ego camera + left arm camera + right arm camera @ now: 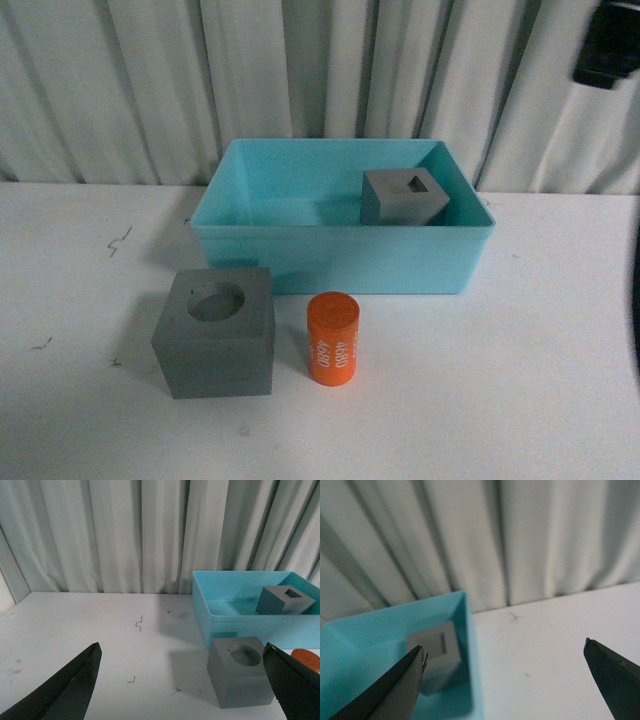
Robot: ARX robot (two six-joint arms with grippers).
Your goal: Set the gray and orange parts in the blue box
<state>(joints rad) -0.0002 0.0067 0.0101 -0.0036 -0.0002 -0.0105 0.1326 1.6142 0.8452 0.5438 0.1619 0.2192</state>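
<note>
The blue box (340,262) stands at the back middle of the white table. Inside it, at the right, sits a gray cube with a square recess (403,196). In front of the box, a gray cube with a round recess (215,332) rests on the table, and the orange cylinder printed "4680" (333,338) stands upright just to its right. My left gripper (181,647) is open above the table, with the round-recess cube (240,672) near one finger. My right gripper (505,646) is open, well away from the box and the cube inside (437,647).
A pleated white curtain (300,70) closes off the back behind the table. A dark object (610,45) shows at the upper right of the front view. Small dark marks (139,624) dot the tabletop left of the box.
</note>
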